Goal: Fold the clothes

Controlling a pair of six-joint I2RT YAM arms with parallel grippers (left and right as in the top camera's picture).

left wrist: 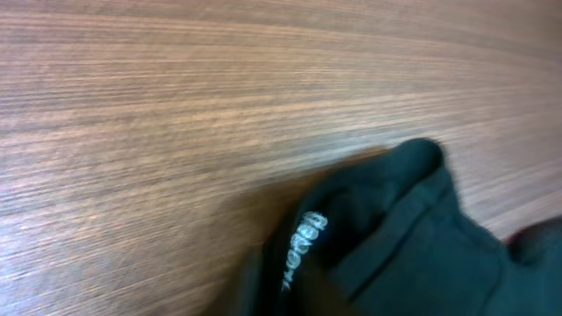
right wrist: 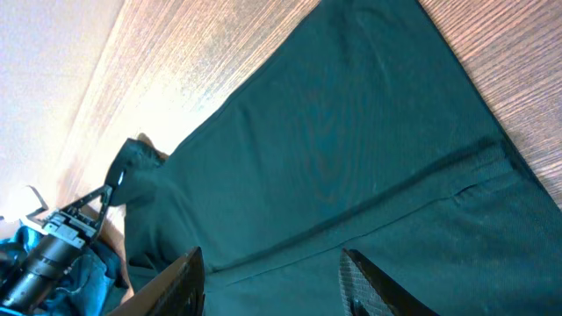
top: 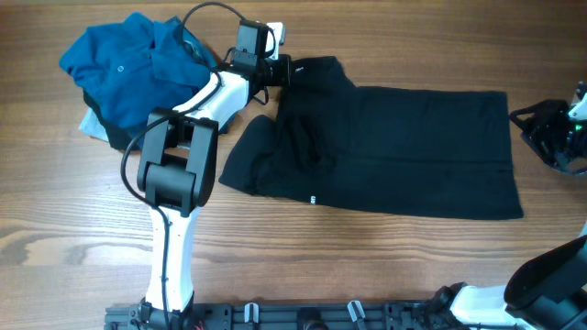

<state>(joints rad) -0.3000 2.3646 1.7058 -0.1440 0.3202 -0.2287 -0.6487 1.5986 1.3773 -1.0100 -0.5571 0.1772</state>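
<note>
Overhead, the light falls evenly and softly. The left arm [top: 174,165] casts only a faint shadow on the counter [top: 385,266], and the black shirt [top: 413,147] swallows most fold detail. The left wrist view is blurred throughout, its white lettering [left wrist: 303,250] smeared. In the right wrist view, glare bleaches the counter's upper left almost white, and the right claw [right wrist: 272,268] sits dark and soft at the bottom edge.

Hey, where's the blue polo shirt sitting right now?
In the overhead view, the blue polo lies bunched at the upper left, with the left arm between it and the spread-out black shirt.
</note>
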